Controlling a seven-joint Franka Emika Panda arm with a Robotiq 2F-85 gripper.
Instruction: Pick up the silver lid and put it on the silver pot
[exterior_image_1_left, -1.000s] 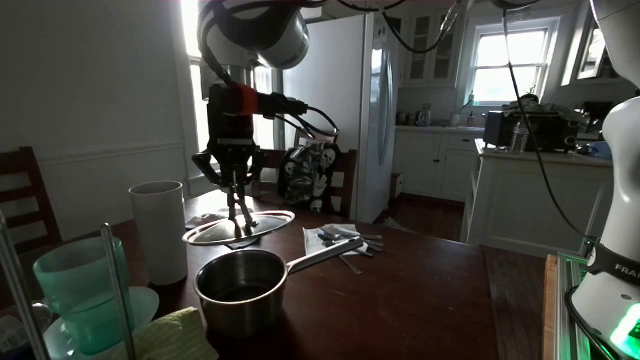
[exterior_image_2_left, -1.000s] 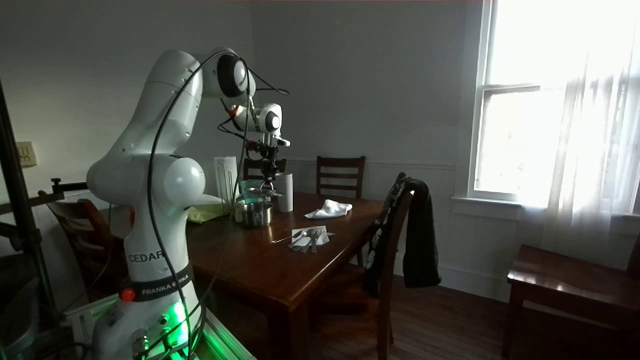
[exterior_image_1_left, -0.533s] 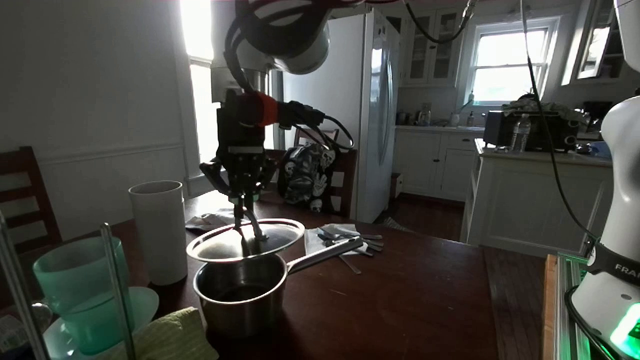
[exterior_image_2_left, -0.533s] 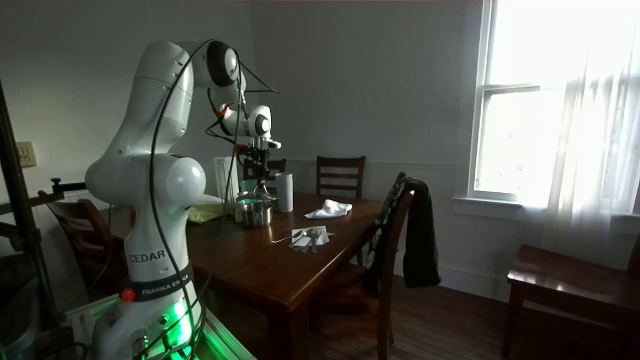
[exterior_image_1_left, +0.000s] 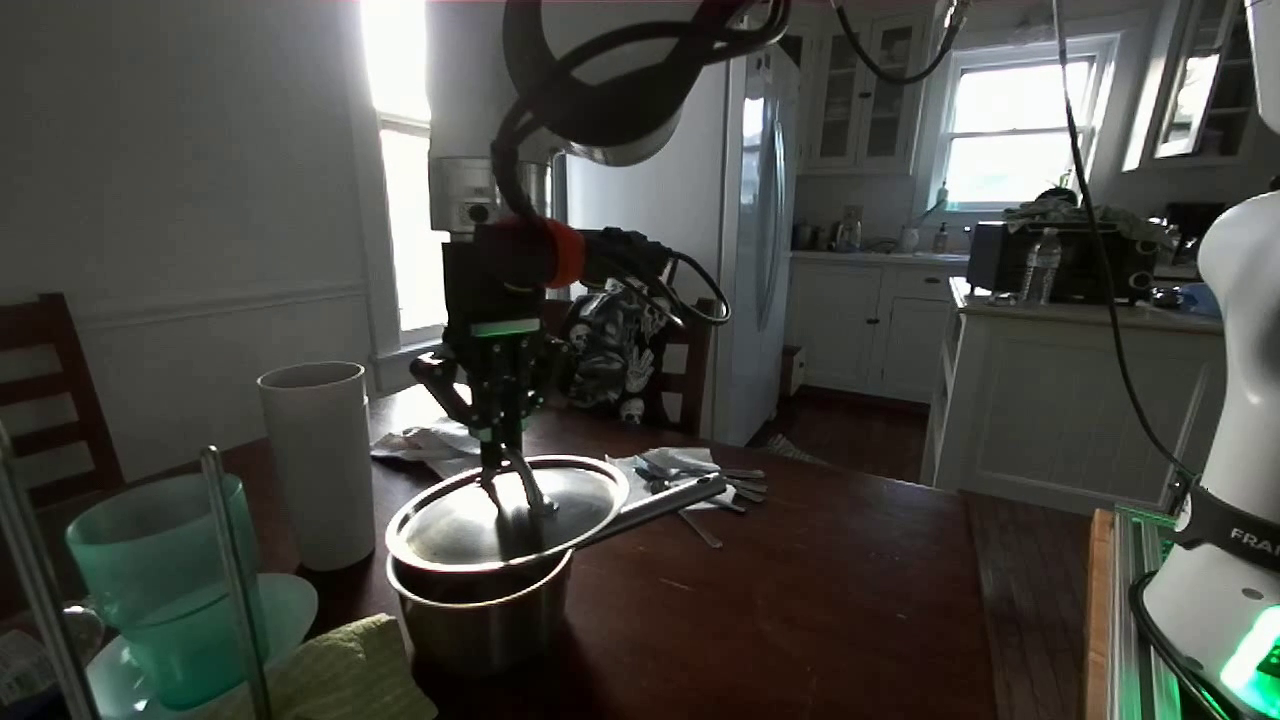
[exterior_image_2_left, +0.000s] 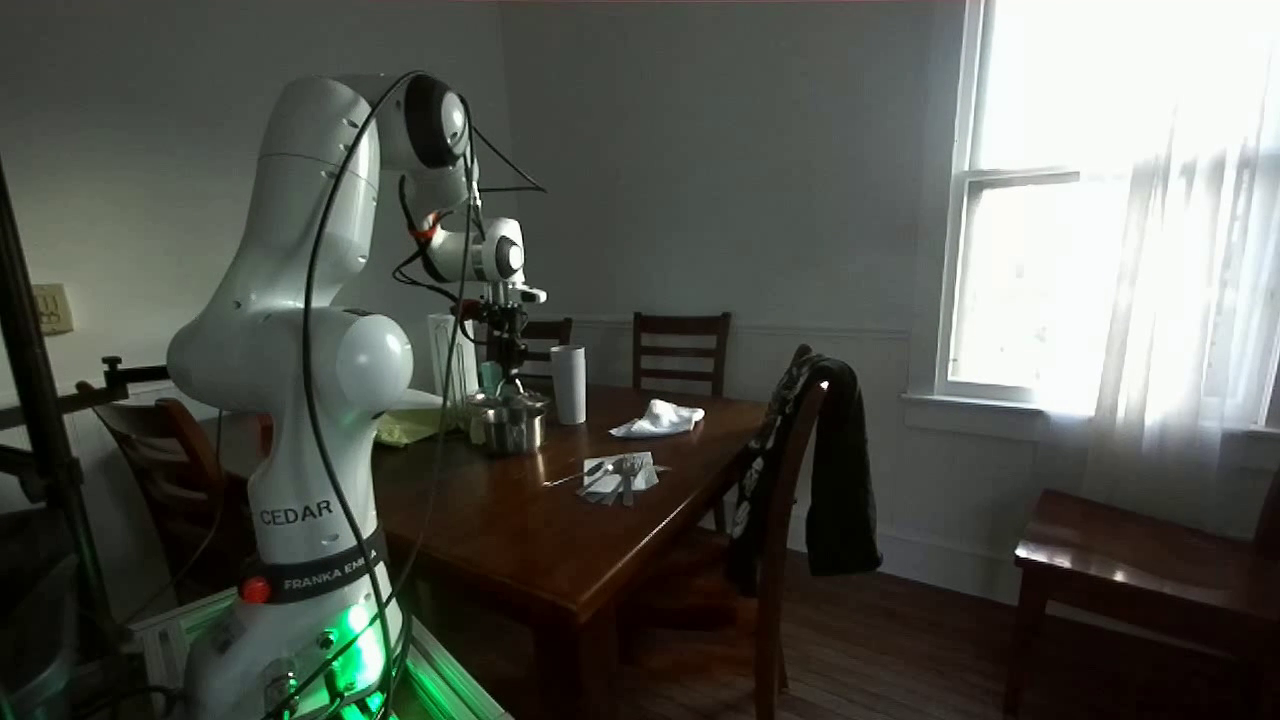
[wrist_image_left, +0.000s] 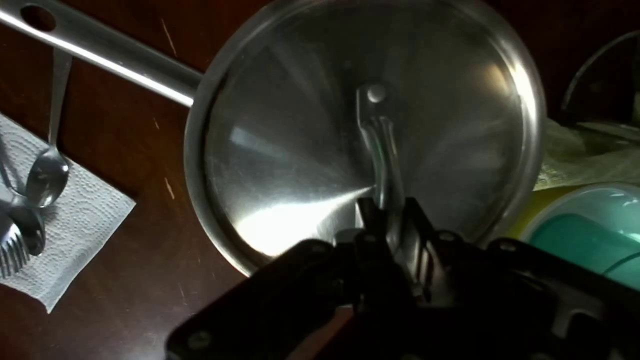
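Observation:
My gripper (exterior_image_1_left: 503, 462) is shut on the raised handle of the silver lid (exterior_image_1_left: 580, 495), also seen in the wrist view with the gripper (wrist_image_left: 390, 206) at the handle. The lid is round, shiny and slightly tilted. It hangs just above the silver pot (exterior_image_1_left: 485, 630), with a dark gap at the near rim; I cannot tell whether the far edge touches. In an exterior view the lid (exterior_image_2_left: 522, 399) sits over the pot (exterior_image_2_left: 514, 434). In the wrist view the lid (wrist_image_left: 290, 135) hides the pot's body; only the pot's long handle (wrist_image_left: 125, 65) shows.
A white cylindrical container (exterior_image_1_left: 318, 470) stands beside the pot. Green translucent tubs (exterior_image_1_left: 165, 600), a yellow-green cloth (exterior_image_1_left: 345, 675) and upright metal rods (exterior_image_1_left: 235, 580) are near it. Cutlery lies on a paper towel (wrist_image_left: 90, 225) by the pot handle.
My gripper has lowered the lid and carried it sideways from behind the pot to over its opening. The pot has not moved.

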